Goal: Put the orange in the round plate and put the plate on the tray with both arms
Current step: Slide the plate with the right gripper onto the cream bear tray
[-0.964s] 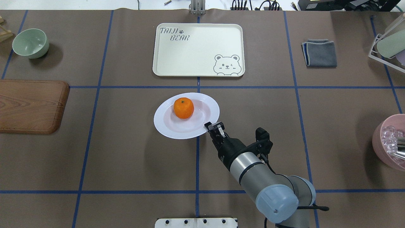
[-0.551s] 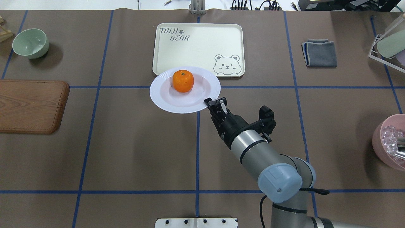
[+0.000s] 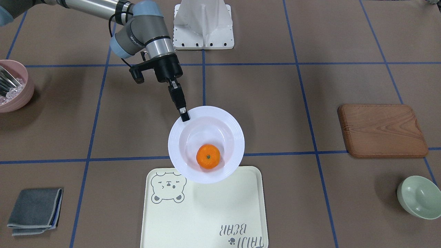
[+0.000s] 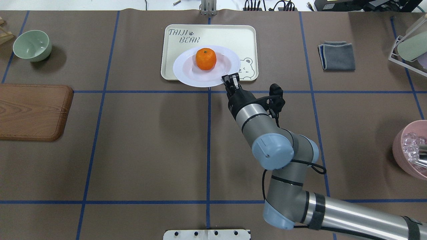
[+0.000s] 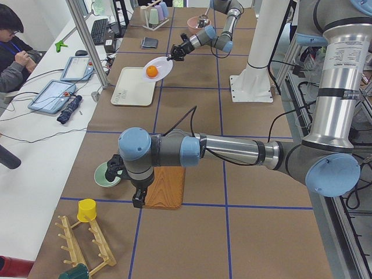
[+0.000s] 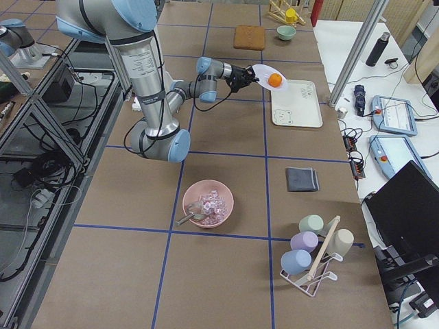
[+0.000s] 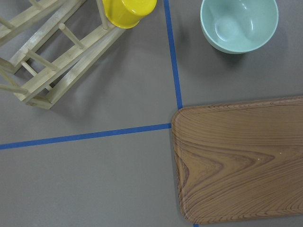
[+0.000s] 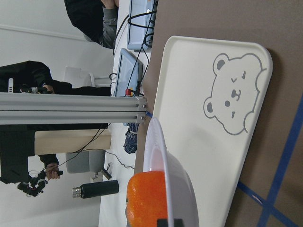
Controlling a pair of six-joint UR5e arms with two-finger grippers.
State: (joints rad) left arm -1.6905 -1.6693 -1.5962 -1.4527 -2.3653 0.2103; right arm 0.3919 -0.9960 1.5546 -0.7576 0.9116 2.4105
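1. Holding the round plate (image 4: 182, 71) by its rim, the right gripper (image 4: 230, 80) has its fingers clamped on the edge nearest the robot. We see the same pinch from across the worktop (image 4: 150, 150), where one black finger lies on top of the ribbed rim.
2. We find the plate up in the air over the robot-side edge of the tray (image 4: 213, 35), not resting on it. Both side views show it raised, tipped down a little away from the fingers.
3. We see the orange (image 4: 205, 59) inside the plate's well, stem dot upward, lying toward the side away from the fingers.
4. We note that the tray lies flat on the worktop. From overhead, its lettering is in the far left corner and its bear face is partly covered by the plate.
5. We can find the left gripper (image 5: 138, 201) only in the view from the robot's left end. It hangs high over the worktop between the pale green bowl (image 4: 32, 45) and the wooden board (image 4: 31, 111), and we cannot tell whether its fingers are apart or together.
6. Its wrist camera looks straight down on that bowl, a corner of the board, and a wooden rack (image 7: 42, 61) carrying a yellow cup (image 7: 129, 10).
7. We also see a folded grey cloth (image 4: 337, 55) to the right of the tray, and a pink bowl (image 4: 400, 146) of clear ice-like pieces at the right edge. A person (image 5: 13, 43) sits at a side desk.
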